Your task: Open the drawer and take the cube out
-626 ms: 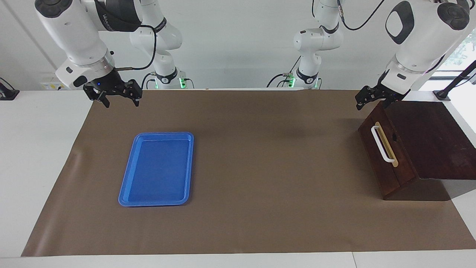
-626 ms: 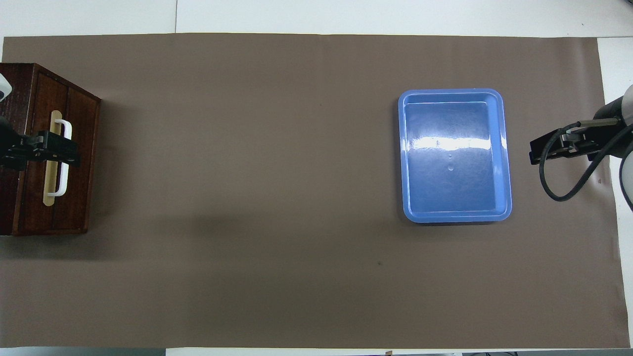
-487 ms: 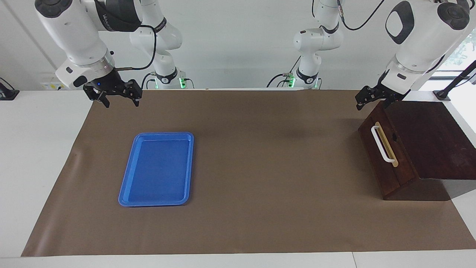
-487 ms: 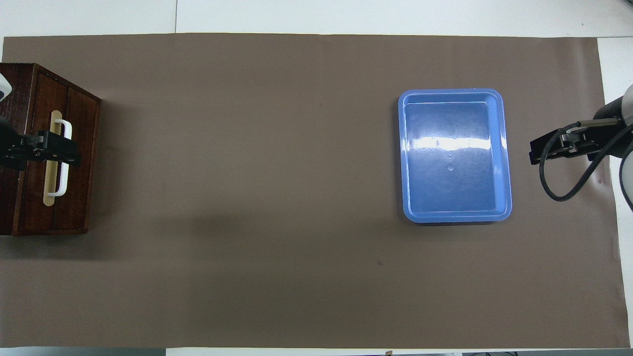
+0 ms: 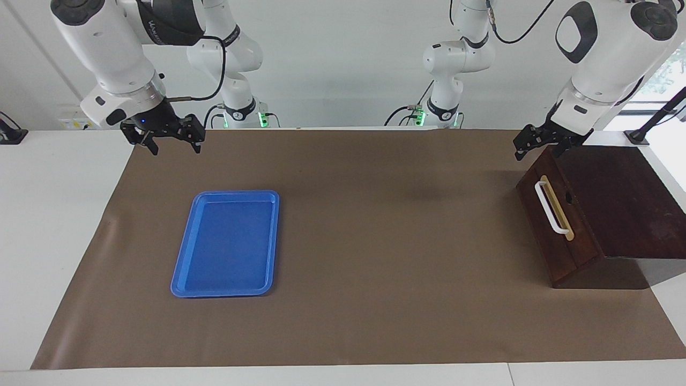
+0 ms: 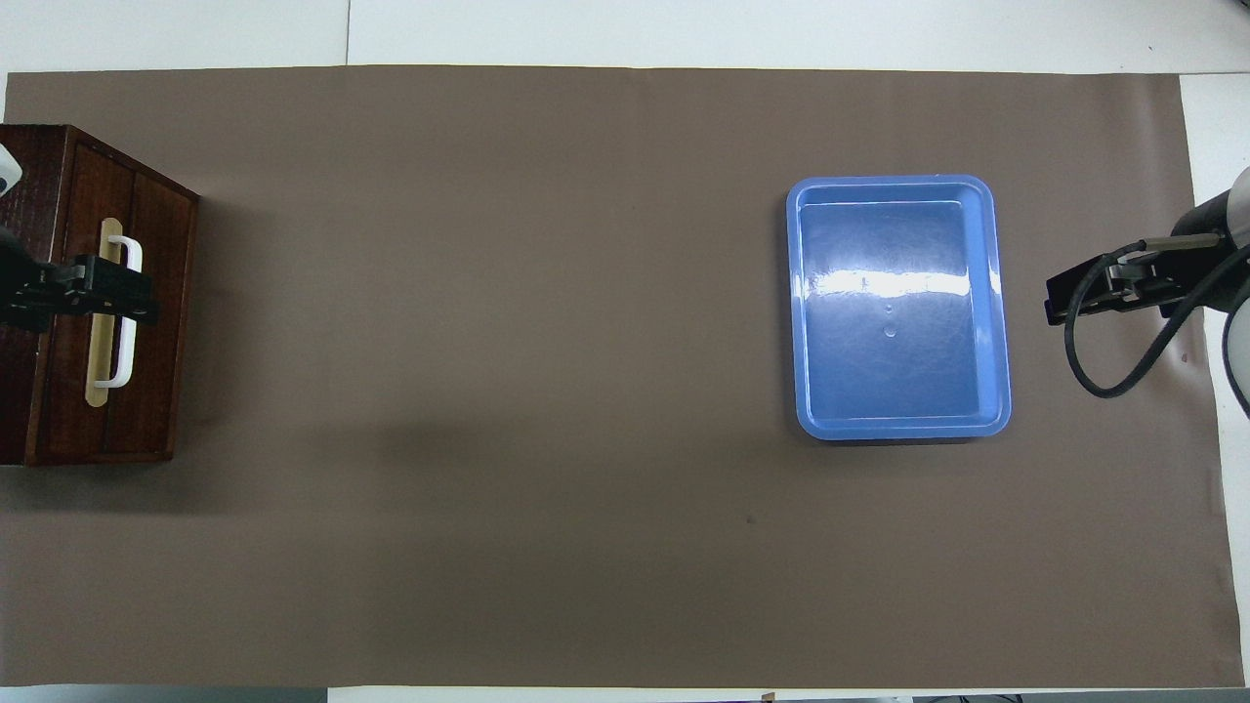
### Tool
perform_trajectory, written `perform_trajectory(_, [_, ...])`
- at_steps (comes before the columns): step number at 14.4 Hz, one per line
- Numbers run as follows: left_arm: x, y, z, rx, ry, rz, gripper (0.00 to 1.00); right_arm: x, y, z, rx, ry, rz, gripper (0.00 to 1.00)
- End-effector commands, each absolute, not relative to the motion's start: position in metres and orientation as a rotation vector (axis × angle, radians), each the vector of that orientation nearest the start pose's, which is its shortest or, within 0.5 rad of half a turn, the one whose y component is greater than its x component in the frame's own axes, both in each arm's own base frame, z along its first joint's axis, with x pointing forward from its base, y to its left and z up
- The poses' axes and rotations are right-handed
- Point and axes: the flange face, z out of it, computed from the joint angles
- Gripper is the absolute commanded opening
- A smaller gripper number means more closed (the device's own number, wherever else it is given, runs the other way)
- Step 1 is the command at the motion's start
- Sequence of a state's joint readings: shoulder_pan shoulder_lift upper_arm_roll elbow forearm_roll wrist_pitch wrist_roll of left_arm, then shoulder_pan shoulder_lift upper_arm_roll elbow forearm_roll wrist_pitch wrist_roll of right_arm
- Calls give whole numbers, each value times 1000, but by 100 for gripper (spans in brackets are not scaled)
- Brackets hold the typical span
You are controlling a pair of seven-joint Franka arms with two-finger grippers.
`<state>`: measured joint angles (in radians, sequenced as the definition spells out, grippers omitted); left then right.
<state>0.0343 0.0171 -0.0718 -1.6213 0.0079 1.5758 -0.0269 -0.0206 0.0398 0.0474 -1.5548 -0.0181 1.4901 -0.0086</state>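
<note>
At the left arm's end of the table, the drawer (image 5: 557, 214) sits fully closed in a dark wooden box (image 5: 616, 203). Its front carries a white bar handle (image 5: 551, 208) mounted on a tan strip (image 6: 98, 312), and the front faces the middle of the table. The cube is not visible in either view.

Left gripper (image 5: 540, 145): raised in the air over the upper edge of the box, at the middle of the drawer front. Its 2 fingers stand apart and hold nothing. The facing view shows a gap between the fingertips and the wood, with no contact on the handle. In the overhead view the gripper (image 6: 93, 293) covers the middle of the handle, but this is an overlap from above only.

Blue tray (image 5: 226, 243): flat, rectangular, resting on the brown mat (image 5: 386, 257) toward the right arm's end of the table, well apart from the box. Nothing lies in it.

Right gripper (image 5: 170, 140): waits in the air over the mat's edge at the right arm's end, beside the tray. Its 2 fingers are spread apart and hold nothing.

Brown mat: covers most of the white table (image 5: 59, 214).
</note>
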Motion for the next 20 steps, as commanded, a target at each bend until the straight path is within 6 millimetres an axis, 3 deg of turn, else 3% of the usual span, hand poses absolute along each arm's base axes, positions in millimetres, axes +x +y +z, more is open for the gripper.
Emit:
perform_trajectory(1, [560,-18,594,-3134,41,46,100,549,7,604,-3164,-77,170,100])
perform_trajectory(3, [561,-16,574,-3082,69,-9,100,549,7,604,-3164,-77,170,100])
perform_trajectory(5, [562,-27,547,-2973,159,-41,100,549,8,604,-3164,-81,170,100])
perform_trajectory(11, [591,-26,482,-2803,284,-40,100,549,7,604,-3164,-77,170,100])
perform_trajectory(16, [586,-23,422,-2728,401,-50,100,549,8,604,-3164,-79,170,100])
perform_trajectory(20, [591,-9,410,-2669,440,-78,100,549,8,604,-3162,-77,170,100])
